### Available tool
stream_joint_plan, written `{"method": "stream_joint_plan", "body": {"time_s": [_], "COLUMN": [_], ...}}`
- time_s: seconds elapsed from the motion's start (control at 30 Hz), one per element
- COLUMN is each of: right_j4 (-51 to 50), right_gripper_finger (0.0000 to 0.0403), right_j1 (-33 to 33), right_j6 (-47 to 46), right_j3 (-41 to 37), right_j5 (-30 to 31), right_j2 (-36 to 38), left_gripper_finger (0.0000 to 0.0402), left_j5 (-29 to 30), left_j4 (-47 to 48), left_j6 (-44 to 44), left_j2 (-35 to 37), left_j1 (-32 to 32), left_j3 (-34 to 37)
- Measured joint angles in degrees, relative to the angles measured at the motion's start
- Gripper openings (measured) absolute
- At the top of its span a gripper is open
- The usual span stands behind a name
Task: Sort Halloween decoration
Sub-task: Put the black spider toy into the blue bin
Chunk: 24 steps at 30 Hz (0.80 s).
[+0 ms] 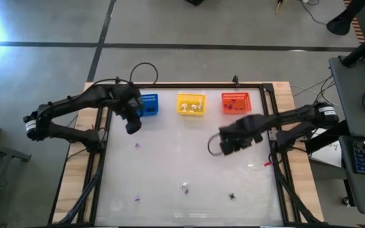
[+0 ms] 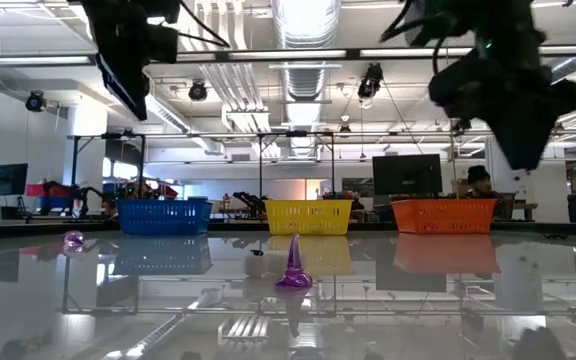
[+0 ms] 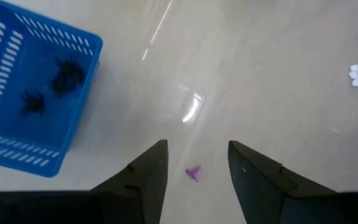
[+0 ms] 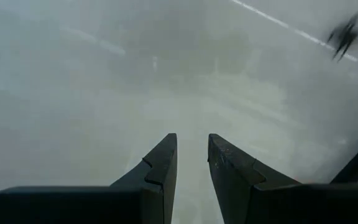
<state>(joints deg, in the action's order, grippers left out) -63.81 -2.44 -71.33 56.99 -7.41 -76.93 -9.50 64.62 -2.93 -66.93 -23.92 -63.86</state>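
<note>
Tiny Halloween trinkets lie scattered on the pale table: a purple one [image 1: 137, 145], another purple one [image 1: 137, 197], a white-and-purple one [image 1: 185, 186] and a black spider [image 1: 232, 196]. My left gripper [image 1: 133, 125] hangs open above the table beside the blue basket [image 1: 155, 104]. In its wrist view the purple trinket [image 3: 193, 173] shows far below, between the fingers. My right gripper [image 1: 224, 147] hovers over the table's middle right, its fingers [image 4: 166, 155] a little apart with nothing between them. A blurred black spider [image 4: 345, 32] lies off to one side.
Three mesh baskets stand in a row along the far edge: blue with two black spiders [image 3: 67, 73], yellow [image 1: 191, 96] with white pieces, orange-red [image 1: 236, 95] with dark pieces. Dark frame rails [image 1: 277, 126] run along the table's sides. A bare stretch of table lies between the arms.
</note>
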Motion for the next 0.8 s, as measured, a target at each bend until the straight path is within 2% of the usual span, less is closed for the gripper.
{"method": "stream_joint_plan", "body": {"time_s": [0.27,0.43,0.57,0.67,0.8], "right_j4": [8.6,17.8,20.2,21.1,24.3], "right_gripper_finger": [0.0082,0.0082,0.0082,0.0087,0.0113], "right_j1": [-18.0,-27.8,-32.7,-34.4,-35.1], "right_j6": [-22.1,-33.7,-39.1,-40.2,-37.6], "right_j3": [0.0,0.0,0.0,0.0,0.0], "right_j5": [0.3,6.7,11.4,9.8,3.4], "right_j2": [0.0,0.0,-1.1,-3.9,-9.0], "left_gripper_finger": [0.0150,0.0150,0.0150,0.0150,0.0150], "left_j5": [0.0,0.1,0.0,0.0,0.0], "left_j4": [-0.2,-0.4,-0.3,-0.3,-0.1], "left_j6": [4.3,5.9,6.6,7.4,7.4], "left_j2": [1.8,1.6,1.5,1.6,1.8], "left_j1": [0.0,0.0,0.0,0.0,0.0], "left_j3": [0.0,0.2,0.3,0.3,0.3]}}
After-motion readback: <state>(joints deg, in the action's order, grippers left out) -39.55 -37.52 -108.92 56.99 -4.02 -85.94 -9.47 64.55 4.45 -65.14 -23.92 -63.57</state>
